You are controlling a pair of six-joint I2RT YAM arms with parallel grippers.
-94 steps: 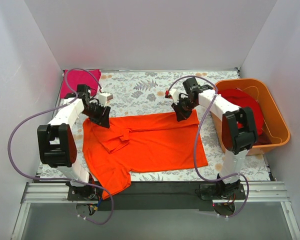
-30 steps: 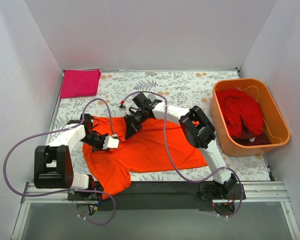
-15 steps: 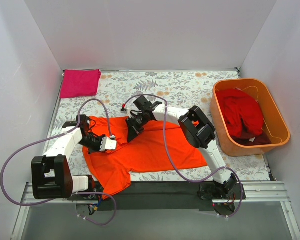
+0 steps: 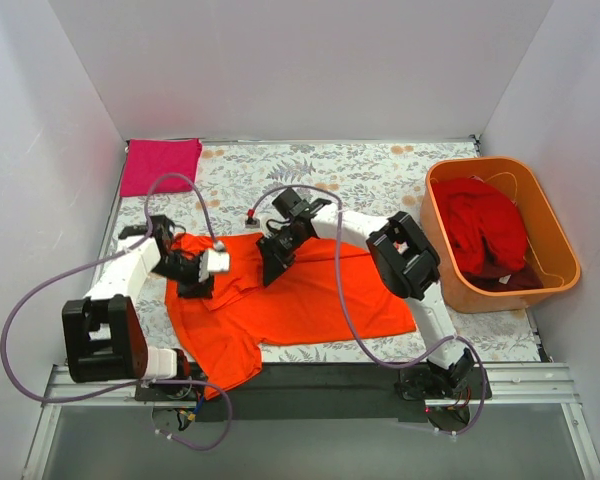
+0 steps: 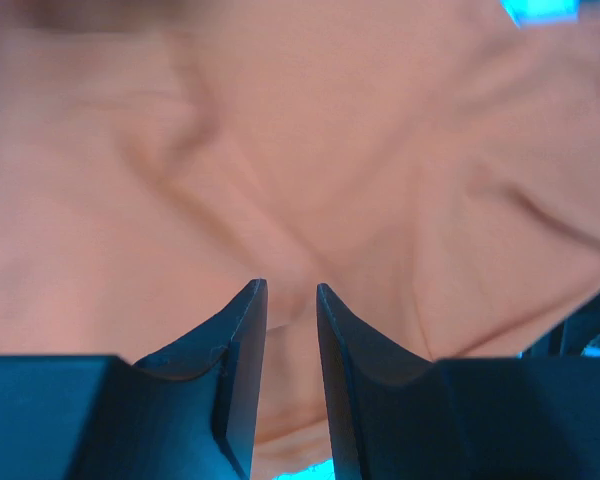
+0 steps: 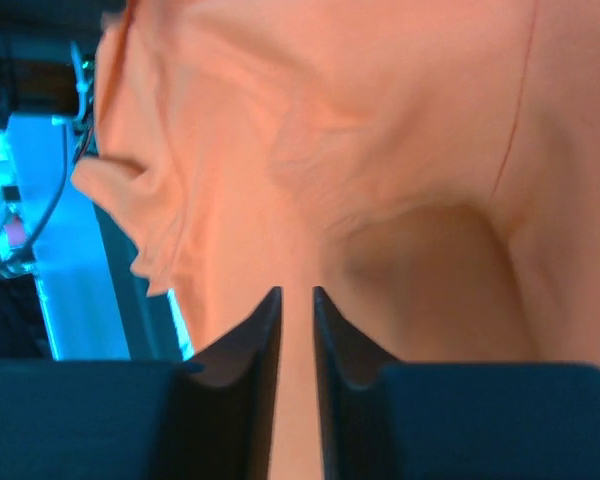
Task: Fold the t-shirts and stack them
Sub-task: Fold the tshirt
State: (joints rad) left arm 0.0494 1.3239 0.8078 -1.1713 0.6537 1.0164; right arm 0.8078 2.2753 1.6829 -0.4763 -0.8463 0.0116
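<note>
The bright orange t-shirt (image 4: pixel 310 295) lies spread on the patterned table, its left part rumpled and folded over. My left gripper (image 4: pixel 196 278) is low over the shirt's left shoulder; in the left wrist view its jaws (image 5: pixel 290 290) stand slightly open with orange cloth (image 5: pixel 330 150) beyond them. My right gripper (image 4: pixel 274 264) is at the shirt's upper middle, its jaws (image 6: pixel 296 292) nearly closed and empty above the orange cloth (image 6: pixel 380 120). The magenta-pink t-shirt (image 4: pixel 161 165) lies folded at the far left corner. The deeper red t-shirt (image 4: pixel 485 228) sits crumpled in the tub.
The rigid orange plastic tub (image 4: pixel 558 232) stands at the right edge of the table. White walls close in the left, back and right sides. Purple cables loop from both arms over the table's left and middle. The shirt's lower sleeve hangs over the near edge (image 4: pixel 225 370).
The right gripper has moved from the shirt's far right corner inward to its upper middle. In the last half second the left gripper has shifted back and left, and the right gripper has barely moved.
</note>
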